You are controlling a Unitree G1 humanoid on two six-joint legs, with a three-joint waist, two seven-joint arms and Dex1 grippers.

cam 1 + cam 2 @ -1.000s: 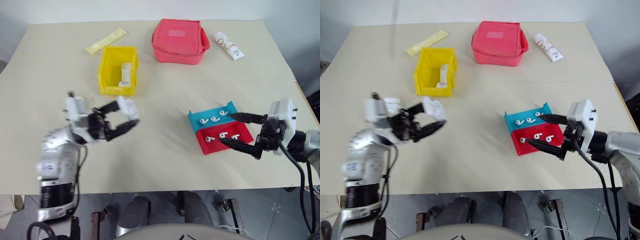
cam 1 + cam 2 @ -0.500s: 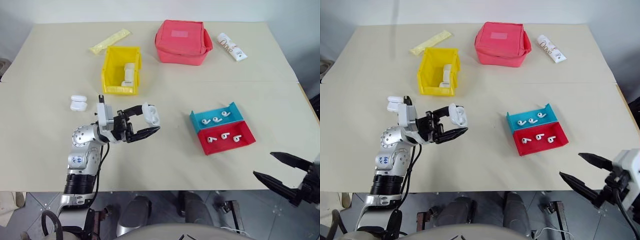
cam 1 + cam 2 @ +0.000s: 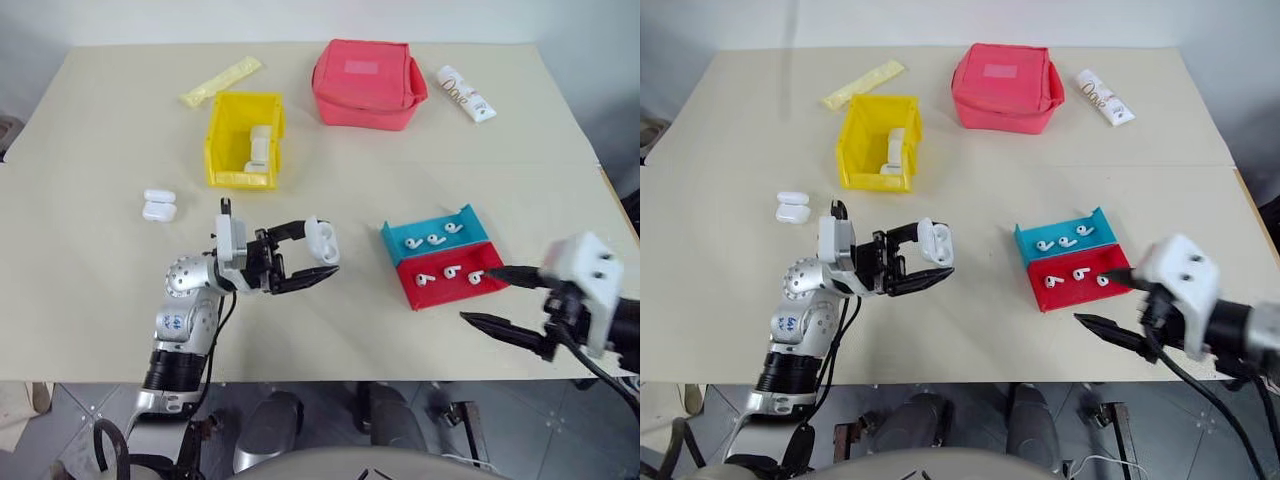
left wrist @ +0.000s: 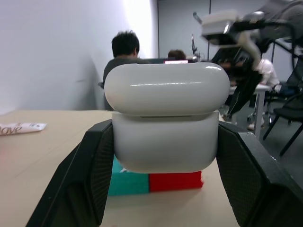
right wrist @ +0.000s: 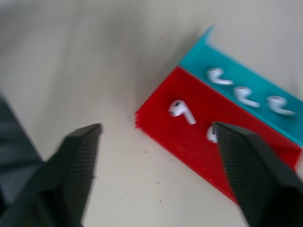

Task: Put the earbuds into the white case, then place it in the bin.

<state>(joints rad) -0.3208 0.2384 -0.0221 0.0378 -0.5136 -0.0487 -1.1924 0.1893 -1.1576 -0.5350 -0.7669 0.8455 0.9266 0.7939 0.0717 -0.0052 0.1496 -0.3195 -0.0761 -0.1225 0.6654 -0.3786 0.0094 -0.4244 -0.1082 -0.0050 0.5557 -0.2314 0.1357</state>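
Observation:
My left gripper (image 3: pixel 323 252) is shut on the white case (image 3: pixel 322 238) and holds it above the table, left of the trays. In the left wrist view the case (image 4: pixel 165 118) sits upright between both fingers, lid on top. Three earbuds (image 3: pixel 433 240) lie in the blue tray (image 3: pixel 430 222), and three more earbuds (image 3: pixel 455 272) lie in the red tray (image 3: pixel 440 292). My right gripper (image 3: pixel 478 296) is open just in front of the red tray's near corner, touching no earbud. The yellow bin (image 3: pixel 212 140) stands at the back left with another white case (image 3: pixel 258 150) inside.
A spare white case (image 3: pixel 158 205) lies on the table left of my left arm. A red fabric pouch (image 3: pixel 365 80), a yellow packet (image 3: pixel 222 80) and a white tube (image 3: pixel 460 92) lie along the far side. The table's front edge runs just below both grippers.
My left gripper carried the case to the right, toward the trays. My right gripper drew back from the trays to the lower right, then returned to the red tray, still open.

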